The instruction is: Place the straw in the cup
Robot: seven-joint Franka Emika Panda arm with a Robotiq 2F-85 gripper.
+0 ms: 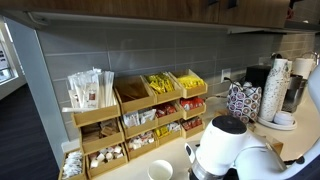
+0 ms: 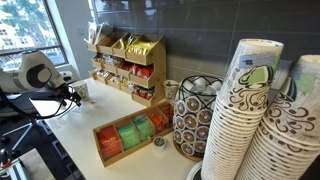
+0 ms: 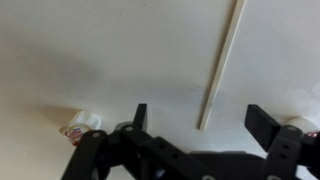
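Note:
In the wrist view a thin pale straw (image 3: 222,62) lies flat on the white counter. Its near end sits between my two black fingers. My gripper (image 3: 203,125) is open and empty, hovering over that end. In an exterior view the gripper (image 2: 70,97) points down at the counter's far left end. The small white cup (image 1: 160,170) stands on the counter at the bottom edge of an exterior view, beside my white arm (image 1: 228,145). The straw barely shows in the exterior views.
A wooden rack (image 1: 140,115) with wrapped straws and condiment packets stands against the tiled wall. Tall stacks of patterned cups (image 2: 250,120) fill the foreground. There is also a wire holder (image 2: 190,118), a wooden tea box (image 2: 128,136), and a small creamer cup (image 3: 80,125) beside my left finger.

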